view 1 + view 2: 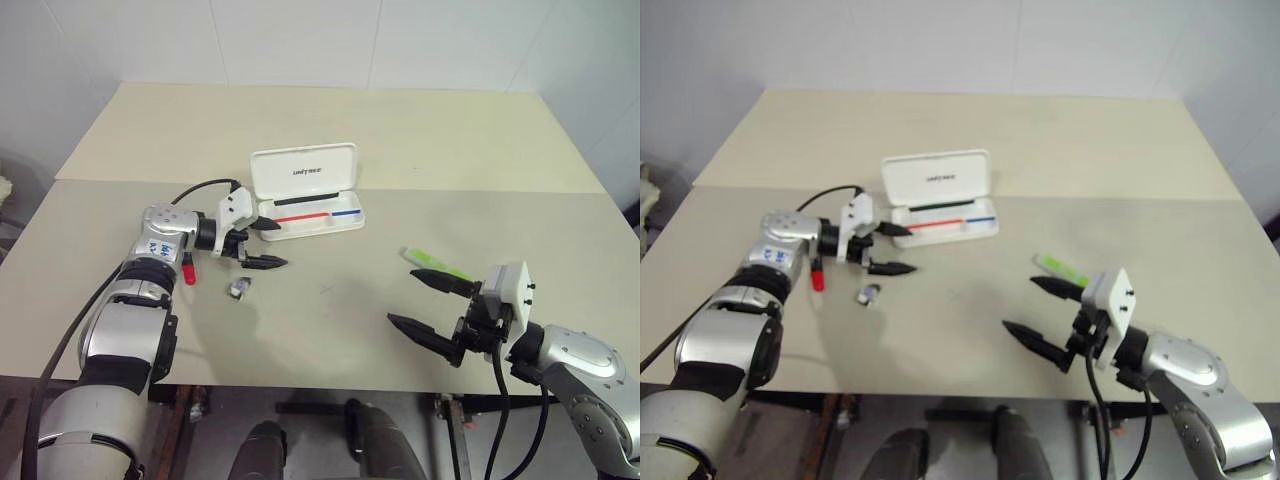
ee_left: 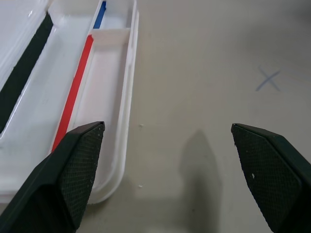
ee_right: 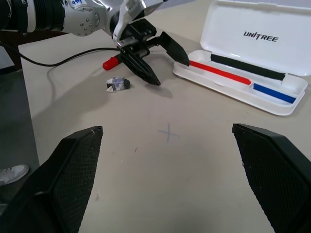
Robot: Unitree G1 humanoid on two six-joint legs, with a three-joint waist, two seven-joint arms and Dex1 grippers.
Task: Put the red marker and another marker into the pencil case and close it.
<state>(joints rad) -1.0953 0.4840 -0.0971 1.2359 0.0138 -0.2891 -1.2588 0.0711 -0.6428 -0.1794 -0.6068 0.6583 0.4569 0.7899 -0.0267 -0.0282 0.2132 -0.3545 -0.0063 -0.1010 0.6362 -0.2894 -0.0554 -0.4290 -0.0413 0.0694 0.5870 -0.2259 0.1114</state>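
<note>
The beige table [image 1: 330, 120] is carrying everything here. The pencil case [image 1: 305, 190] is lying open toward the far middle of it, lid standing up behind the tray, the red and blue stripe showing inside and nothing sitting in the tray. The left gripper [image 1: 262, 244] is hovering at the case's near left end with its jaws spread wide and nothing between them, one finger reaching over the tray's edge. The right gripper [image 1: 432, 305] is hanging at the near right, jaws likewise released and empty. The green marker [image 1: 436, 263] is lying just beyond its far finger. The red marker [image 1: 188, 272] is peeking out beside the left wrist, and a small grey lump [image 1: 239, 288] is sitting near it.
</note>
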